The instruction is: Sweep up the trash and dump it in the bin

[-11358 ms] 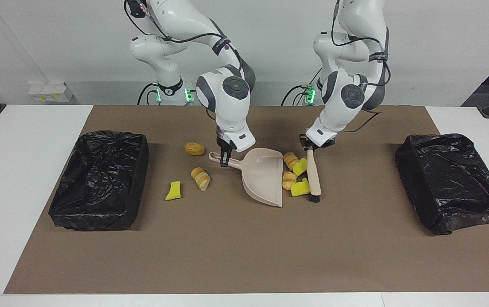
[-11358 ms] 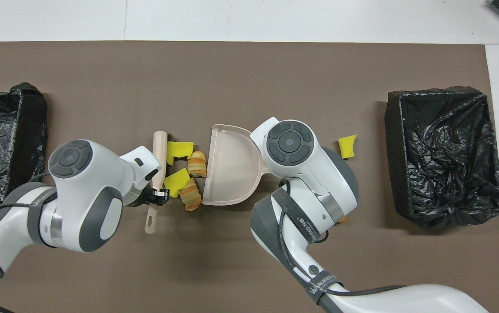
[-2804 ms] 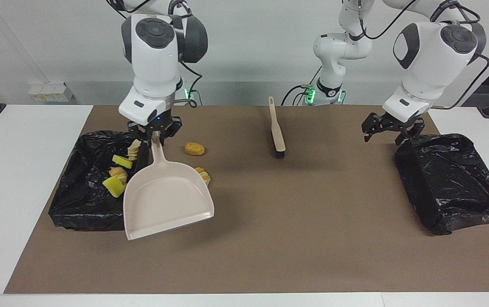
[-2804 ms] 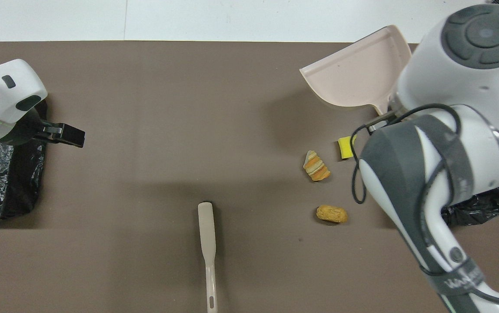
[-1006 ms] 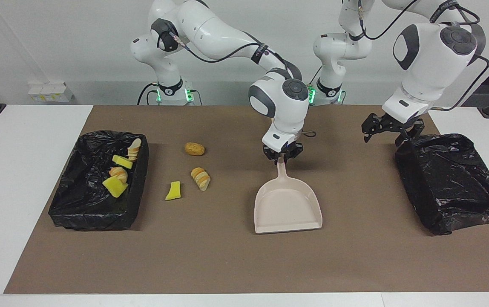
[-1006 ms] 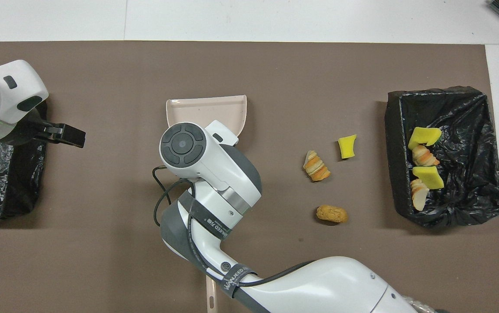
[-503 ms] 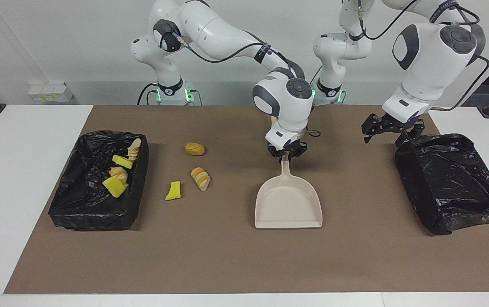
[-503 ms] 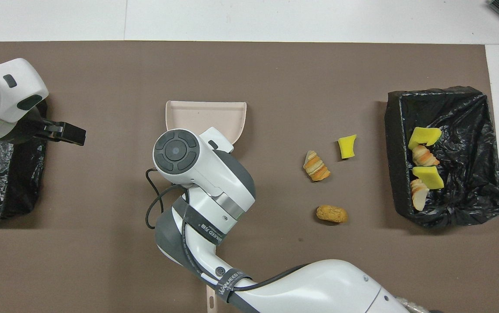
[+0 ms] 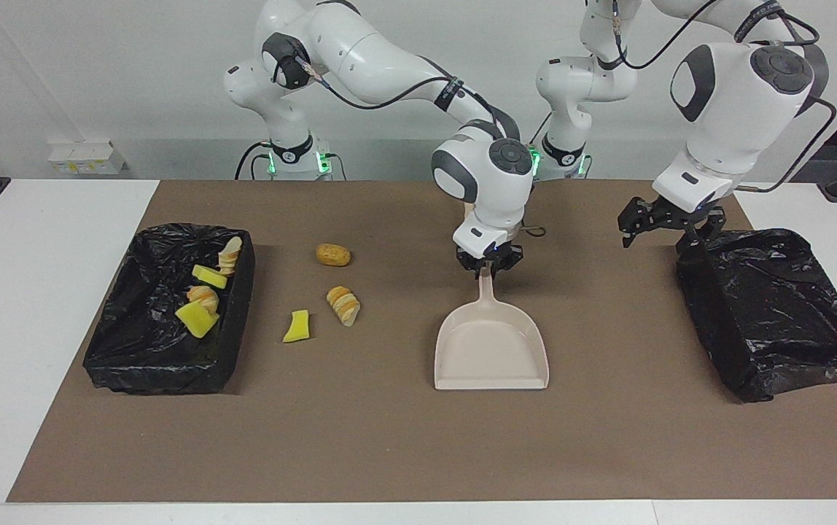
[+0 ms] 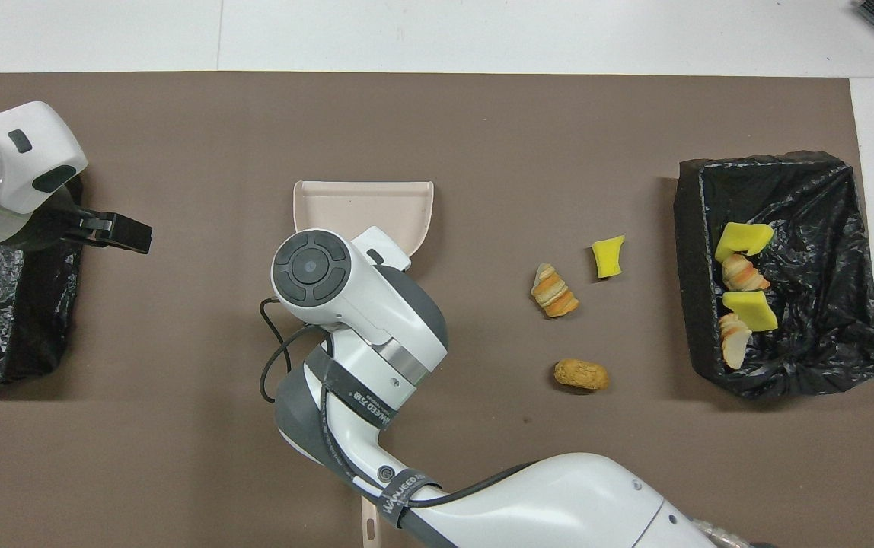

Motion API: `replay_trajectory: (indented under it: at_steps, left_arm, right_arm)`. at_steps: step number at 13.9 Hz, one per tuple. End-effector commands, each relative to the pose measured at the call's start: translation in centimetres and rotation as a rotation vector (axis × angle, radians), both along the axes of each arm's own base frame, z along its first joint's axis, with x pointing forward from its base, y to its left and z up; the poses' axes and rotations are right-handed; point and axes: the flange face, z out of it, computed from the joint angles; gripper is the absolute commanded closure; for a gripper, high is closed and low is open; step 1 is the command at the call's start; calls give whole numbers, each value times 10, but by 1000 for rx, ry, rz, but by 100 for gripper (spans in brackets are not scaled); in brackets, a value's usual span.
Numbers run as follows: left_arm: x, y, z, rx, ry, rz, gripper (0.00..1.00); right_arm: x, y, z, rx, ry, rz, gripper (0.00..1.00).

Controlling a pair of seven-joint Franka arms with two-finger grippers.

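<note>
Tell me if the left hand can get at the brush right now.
Probably not easily. The left hand is open over the bin at its end, while the right arm covers most of the brush, whose handle end alone shows.

A plain white wall [image 9: 98, 65] is seen above the white table [image 9: 39, 306]. The tabletop is covered by a brown rectangular paper mat [image 9: 389, 452]. A small white box [image 9: 87, 157] is seen by the wall.
</note>
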Motion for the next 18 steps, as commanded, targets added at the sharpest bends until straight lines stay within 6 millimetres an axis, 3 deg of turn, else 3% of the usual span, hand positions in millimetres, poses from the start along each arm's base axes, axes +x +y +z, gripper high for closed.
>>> replay_trajectory:
  at_steps: [1,5,6,7,9,10,13,15,18]
  left_arm:
    - [1,-1,-3,17,-20,-13,0]
    - [6,-8,-10,15,-29,-24,0]
    - [9,-11,-17,15,-29,-30,0]
    - [12,-12,-21,14,-33,-30,0]
    - [18,-34,-46,12,-35,-62,0]
    - [19,-48,-61,11,-37,-84,0]
    - [23,-87,-100,3,-51,-133,0]
    - [13,-114,-127,-11,-78,-142,0]
    - [-14,-165,-149,-26,-84,-110,0]
  right_arm:
    - [4,-8,5,25,-2,-3,60]
    - [15,-24,29,37,-31,-20,33]
    - [14,-24,33,38,-37,-13,26]
    - [18,-29,37,40,-41,-18,25]
    - [25,-44,55,45,-52,-45,11]
    - [31,-60,61,42,-58,-71,2]
    - [46,-130,108,42,-100,-119,0]
    - [52,-176,137,42,-131,-141,0]
    - [62,-217,169,52,-174,-197,0]
